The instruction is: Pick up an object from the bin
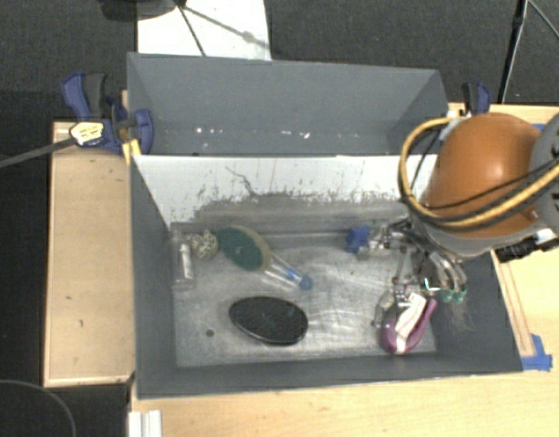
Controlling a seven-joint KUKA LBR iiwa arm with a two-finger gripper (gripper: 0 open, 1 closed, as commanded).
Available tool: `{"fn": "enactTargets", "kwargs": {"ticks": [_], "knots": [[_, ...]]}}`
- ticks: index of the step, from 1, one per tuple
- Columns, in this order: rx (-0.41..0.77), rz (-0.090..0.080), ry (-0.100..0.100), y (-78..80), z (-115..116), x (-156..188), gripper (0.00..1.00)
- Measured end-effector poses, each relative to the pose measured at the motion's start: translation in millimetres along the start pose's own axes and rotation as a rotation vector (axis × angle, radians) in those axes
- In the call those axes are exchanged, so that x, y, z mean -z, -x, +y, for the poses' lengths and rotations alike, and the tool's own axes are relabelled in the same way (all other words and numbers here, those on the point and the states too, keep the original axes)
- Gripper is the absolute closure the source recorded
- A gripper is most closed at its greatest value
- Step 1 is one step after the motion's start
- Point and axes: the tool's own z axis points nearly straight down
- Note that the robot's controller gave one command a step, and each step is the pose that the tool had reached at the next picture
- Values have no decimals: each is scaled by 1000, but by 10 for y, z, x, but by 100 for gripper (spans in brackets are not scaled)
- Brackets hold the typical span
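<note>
The purple-and-white thing (403, 329) lies in the near right corner of the bin (289, 94). Its long axis runs from near-left to far-right. Your gripper (411, 291) hangs directly over its far end, so the move you need looks like a short drop, not a sideways reach. You cannot tell whether the gripper is touching it, or whether it is released or clenched, because the linkage there is a tangle. A small blue bit (357, 239) sits to the far left of the gripper. The black oval (268, 320) and teal brush (243, 248) lie well apart to the left.
</note>
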Motion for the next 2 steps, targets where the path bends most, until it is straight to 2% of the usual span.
{"fn": "enactTargets", "kwargs": {"ticks": [1, 2], "knots": [[460, -23, -4, -36, -738, -1337, 0], [680, -11, -4, -71, -763, -1059, 0]]}}
